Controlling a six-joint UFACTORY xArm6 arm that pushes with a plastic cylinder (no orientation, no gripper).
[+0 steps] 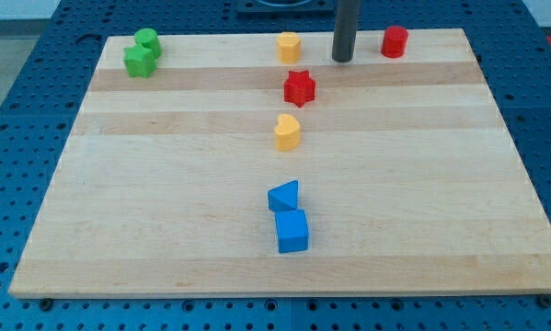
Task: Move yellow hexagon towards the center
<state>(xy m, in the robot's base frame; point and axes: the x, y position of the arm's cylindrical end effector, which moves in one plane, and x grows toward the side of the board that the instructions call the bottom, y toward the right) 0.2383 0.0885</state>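
Observation:
The yellow hexagon [289, 46] sits near the view's top edge of the wooden board, a little right of middle. My tip [342, 60] rests on the board just to its right, a short gap apart. A red star [300, 88] lies below the hexagon. A yellow heart-shaped block [287, 132] lies lower still, near the board's middle.
A red cylinder [395, 41] stands right of my tip at the top. Two green blocks [143, 53] touch each other at the top left. A blue triangle [283, 196] and a blue cube [292, 232] sit together below the middle. The board's edge [284, 295] runs along the bottom.

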